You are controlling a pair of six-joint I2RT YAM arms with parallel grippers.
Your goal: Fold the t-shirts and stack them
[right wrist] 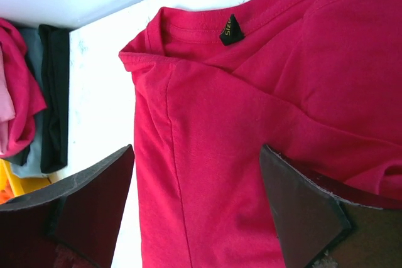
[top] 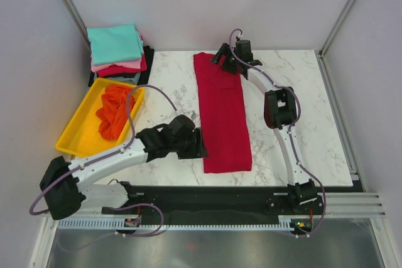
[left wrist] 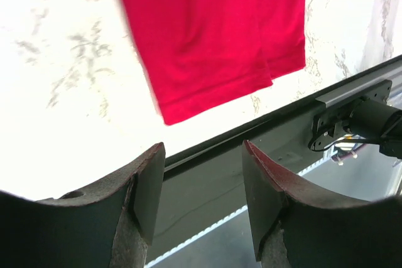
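Observation:
A crimson red t-shirt point(top: 221, 114) lies on the marble table as a long narrow strip, collar at the far end. Its hem shows in the left wrist view point(left wrist: 213, 36) and its collar with a black tag in the right wrist view point(right wrist: 251, 111). My left gripper point(top: 200, 144) is open and empty just left of the shirt's near end. My right gripper point(top: 221, 54) is open above the collar end, jaws spread over the cloth. A bright orange t-shirt point(top: 114, 111) lies crumpled in the yellow tray point(top: 78, 133). A stack of folded t-shirts point(top: 117, 49), teal on top, sits at the far left.
The folded stack's pink, red, grey and black edges show at the left of the right wrist view point(right wrist: 31, 123). The table's near edge and black rail point(left wrist: 251, 149) lie a little to the near side of my left gripper. Grey walls close the workspace on three sides.

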